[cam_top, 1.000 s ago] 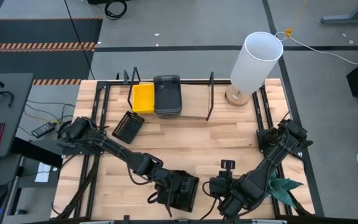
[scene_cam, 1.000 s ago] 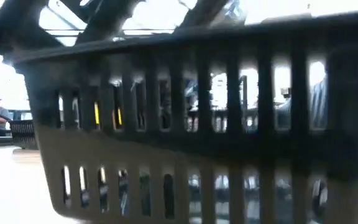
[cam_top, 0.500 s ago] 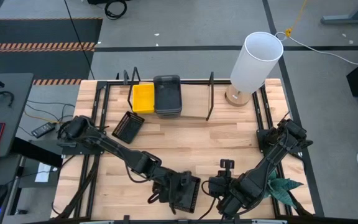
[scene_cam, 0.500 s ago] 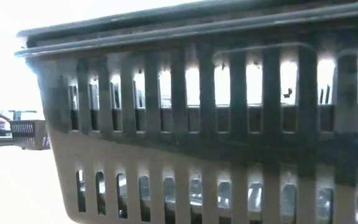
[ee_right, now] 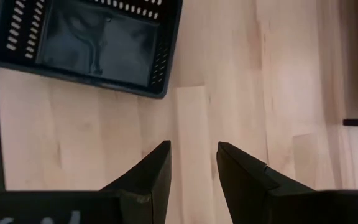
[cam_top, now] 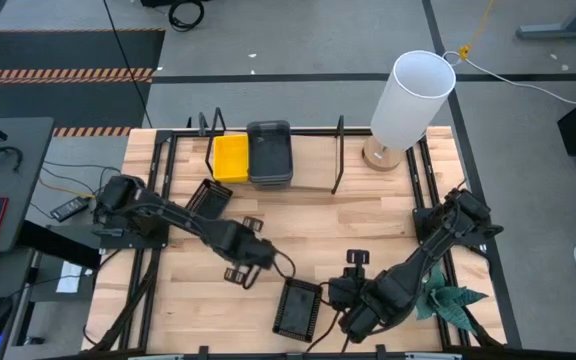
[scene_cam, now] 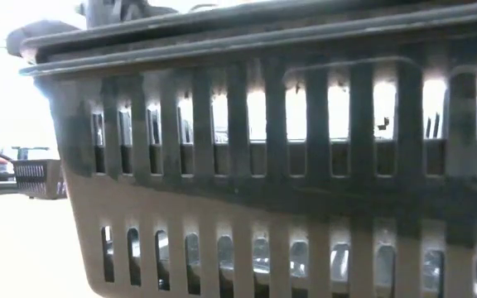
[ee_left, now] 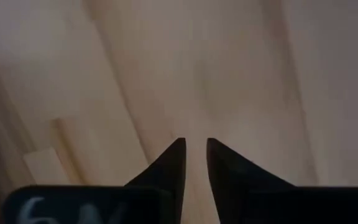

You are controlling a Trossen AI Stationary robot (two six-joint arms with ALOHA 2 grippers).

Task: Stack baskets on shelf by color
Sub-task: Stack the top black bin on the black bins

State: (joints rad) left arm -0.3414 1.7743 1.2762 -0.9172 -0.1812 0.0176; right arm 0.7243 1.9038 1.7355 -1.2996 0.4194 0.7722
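A black mesh basket [cam_top: 298, 306] lies flat on the table near its front edge. It fills the low view [scene_cam: 263, 165] and shows in the right wrist view [ee_right: 89, 40]. My left gripper [cam_top: 240, 268] hovers over bare wood to the basket's far left, its fingers [ee_left: 195, 155] a narrow gap apart and empty. My right gripper [cam_top: 338, 296] is just right of the basket, open and empty [ee_right: 193, 158]. A second black basket [cam_top: 208, 203] lies in front of the shelf [cam_top: 308, 185]. A yellow basket [cam_top: 230, 157] and a grey basket [cam_top: 269, 153] sit side by side on the shelf.
A tall white cylinder [cam_top: 411, 98] stands on a wooden base at the far right. A teal object [cam_top: 453, 300] lies at the front right. Black metal rods [cam_top: 336, 155] stand upright on the shelf. Bare wood lies between the shelf and the near basket.
My left gripper has set the black basket down level near the front edge and let go. It has drawn away toward the table's far left. The basket, tilted at first, now lies flat. My right gripper has shifted slightly toward the basket.
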